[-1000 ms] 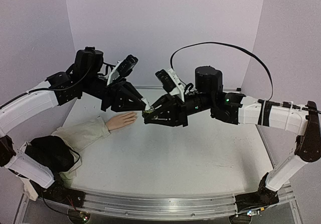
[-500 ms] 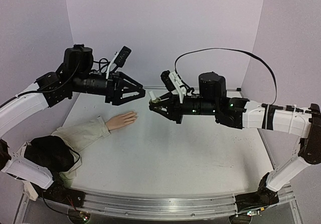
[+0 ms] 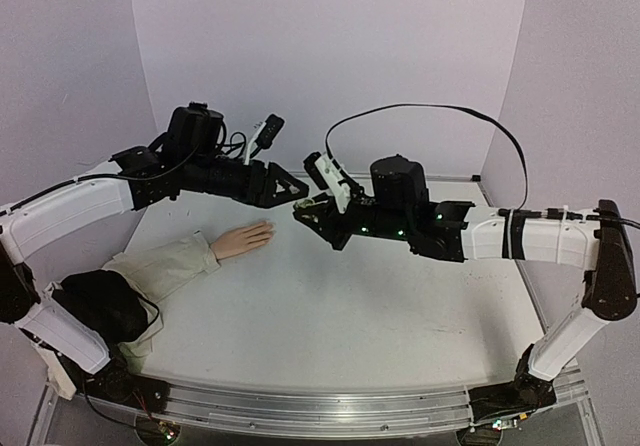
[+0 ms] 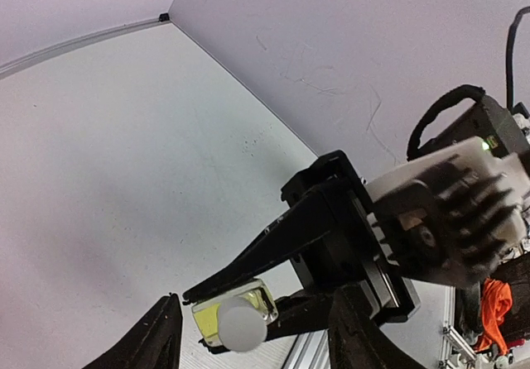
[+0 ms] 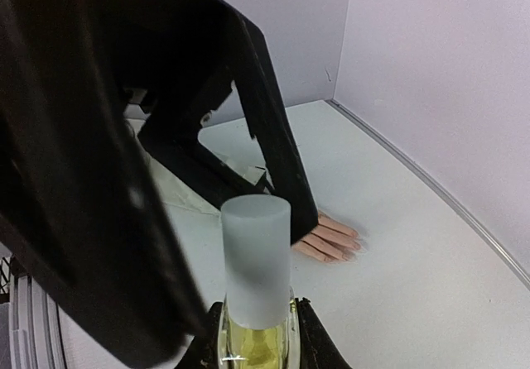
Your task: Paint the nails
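Your right gripper (image 3: pixel 301 217) is clamping the bottle (image 5: pixel 255 342); your left gripper (image 3: pixel 298 189) is hovering, fingers spread, at its cap (image 5: pixel 255 245) (a skewed pinch could twist the bottle loose). The nails (image 3: pixel 268 229) are resting on the table (image 3: pixel 400 306) nearby.

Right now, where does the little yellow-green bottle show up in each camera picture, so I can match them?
Top external: the bottle is just left of centre, held in the air.
Left wrist: bottom centre, its white cap facing the camera.
Right wrist: bottom centre, its cap pointing up in the picture.
Shared landmark: the right gripper clamped on it, seen in all three views.
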